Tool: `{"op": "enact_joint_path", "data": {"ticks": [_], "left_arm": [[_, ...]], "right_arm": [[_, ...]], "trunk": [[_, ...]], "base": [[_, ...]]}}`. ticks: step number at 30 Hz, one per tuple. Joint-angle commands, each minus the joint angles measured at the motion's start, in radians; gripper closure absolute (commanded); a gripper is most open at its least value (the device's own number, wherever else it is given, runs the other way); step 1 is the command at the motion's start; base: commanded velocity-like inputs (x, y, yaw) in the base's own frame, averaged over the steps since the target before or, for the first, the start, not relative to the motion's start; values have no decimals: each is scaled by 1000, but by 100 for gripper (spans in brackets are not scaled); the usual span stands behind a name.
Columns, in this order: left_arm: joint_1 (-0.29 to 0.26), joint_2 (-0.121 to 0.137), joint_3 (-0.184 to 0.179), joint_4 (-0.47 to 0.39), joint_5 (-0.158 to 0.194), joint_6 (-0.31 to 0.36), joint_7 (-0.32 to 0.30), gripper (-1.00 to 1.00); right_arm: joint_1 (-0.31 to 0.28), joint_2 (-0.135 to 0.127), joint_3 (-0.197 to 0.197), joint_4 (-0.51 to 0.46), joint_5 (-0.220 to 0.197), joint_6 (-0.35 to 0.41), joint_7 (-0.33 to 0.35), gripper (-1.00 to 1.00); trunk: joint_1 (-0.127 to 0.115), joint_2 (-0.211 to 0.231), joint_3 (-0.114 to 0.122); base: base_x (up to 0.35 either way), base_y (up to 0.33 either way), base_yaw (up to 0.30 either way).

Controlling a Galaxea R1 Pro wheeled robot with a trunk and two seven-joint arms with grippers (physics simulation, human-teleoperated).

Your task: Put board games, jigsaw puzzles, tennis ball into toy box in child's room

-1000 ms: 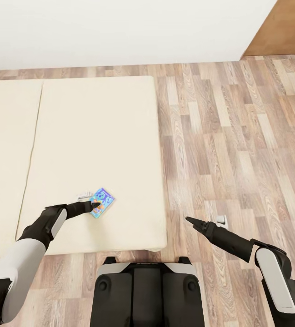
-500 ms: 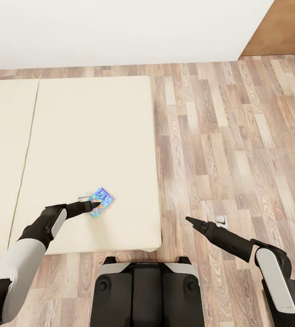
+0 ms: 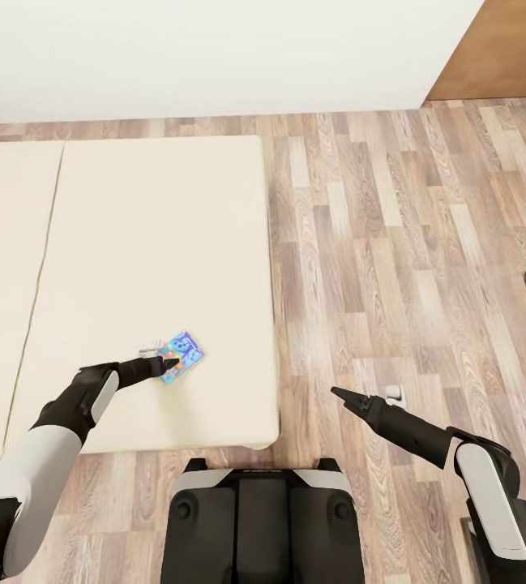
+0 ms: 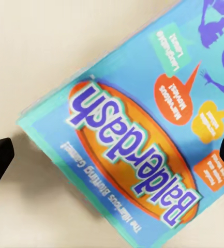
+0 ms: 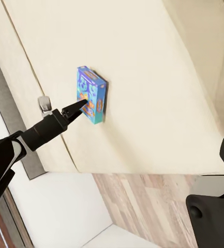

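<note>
From the head camera, the small blue printed cardboard game box (image 3: 180, 358) lies flat near the foot edge of the beige mattress bed (image 3: 149, 243), left gripper (image 3: 165, 365) over it, right gripper (image 3: 337, 393) open, empty. The left wrist camera shows the jaws apart, tips either side of the box (image 4: 143, 139). It looks light, stiff, slick; I'd pinch its thin edges.

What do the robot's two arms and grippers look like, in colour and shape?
Both arms have white upper shells with grey panels and black joints. Each narrows into a black, tapered, pointed gripper: the left gripper and the right gripper. No cables or markings are visible.
</note>
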Motion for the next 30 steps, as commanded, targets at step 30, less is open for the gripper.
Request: {"op": "enact_joint_path", "data": {"ticks": [30], "left_arm": [[0, 0, 1, -3, 8, 9, -1, -100]], "right_arm": [[-1, 0, -1, 0, 9, 4, 10, -100]], "trunk": [[1, -1, -1]], "base": [[0, -91, 0]]}}
